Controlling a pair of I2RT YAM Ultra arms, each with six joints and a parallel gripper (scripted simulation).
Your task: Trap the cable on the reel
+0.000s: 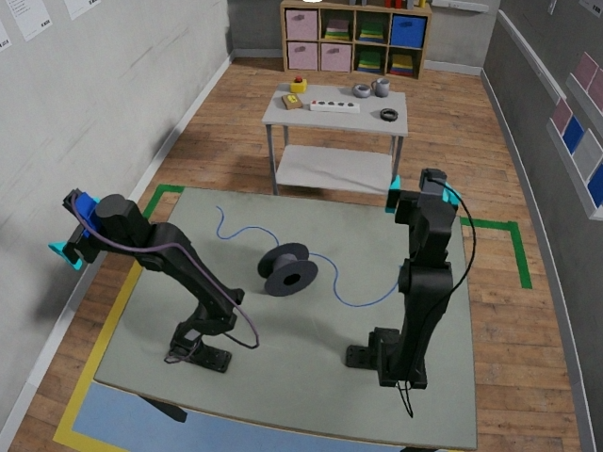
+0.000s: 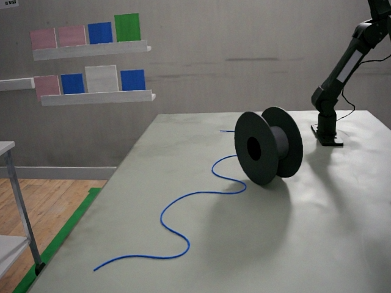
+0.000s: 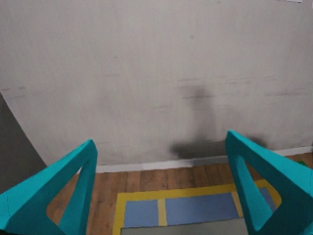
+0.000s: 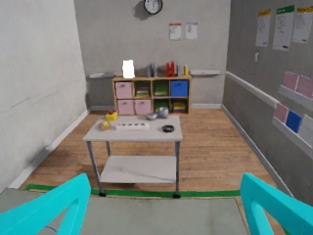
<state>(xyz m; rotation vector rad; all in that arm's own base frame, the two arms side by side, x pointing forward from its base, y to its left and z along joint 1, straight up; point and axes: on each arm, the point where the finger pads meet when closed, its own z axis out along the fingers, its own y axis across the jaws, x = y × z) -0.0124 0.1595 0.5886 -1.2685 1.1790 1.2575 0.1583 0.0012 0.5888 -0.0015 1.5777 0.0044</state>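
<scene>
A dark grey reel (image 1: 287,268) (image 2: 268,145) stands on its flange rims near the middle of the grey table (image 1: 301,369) (image 2: 284,236). A thin blue cable (image 1: 243,228) (image 2: 176,201) snakes flat across the table and passes under or behind the reel, both ends loose. My left gripper (image 1: 68,228) (image 3: 159,141) is open and empty, raised off the table's left edge and facing the wall. My right gripper (image 1: 421,193) (image 4: 163,182) is open and empty, high above the table's right side, facing the back of the room.
The right arm (image 2: 341,72) rises from its base at the table's far side in the exterior view. A small side table (image 1: 335,114) (image 4: 133,132) with small objects stands behind the work table. A shelf unit (image 1: 355,36) is against the back wall.
</scene>
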